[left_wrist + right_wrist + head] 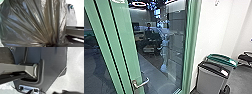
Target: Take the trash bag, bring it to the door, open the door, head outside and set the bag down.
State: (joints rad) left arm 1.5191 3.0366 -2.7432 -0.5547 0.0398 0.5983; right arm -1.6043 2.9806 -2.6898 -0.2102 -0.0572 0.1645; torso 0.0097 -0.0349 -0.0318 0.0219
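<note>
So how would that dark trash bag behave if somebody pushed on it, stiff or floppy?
The trash bag would probably be floppy and crumple under a push, since its thin plastic is creased into many folds drawn together at one spot. Its glossy sheen suggests it may feel rather slippery. Weight is hard to guess, because the plastic hides what's inside.

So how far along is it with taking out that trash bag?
Picking up looks done: the trash bag shows close up at the left wrist, its folds drawn together. Carrying seems well along, with the green-framed door and its handle close ahead. The door looks shut, so opening it, going outside and putting the bag down appear left.
</note>
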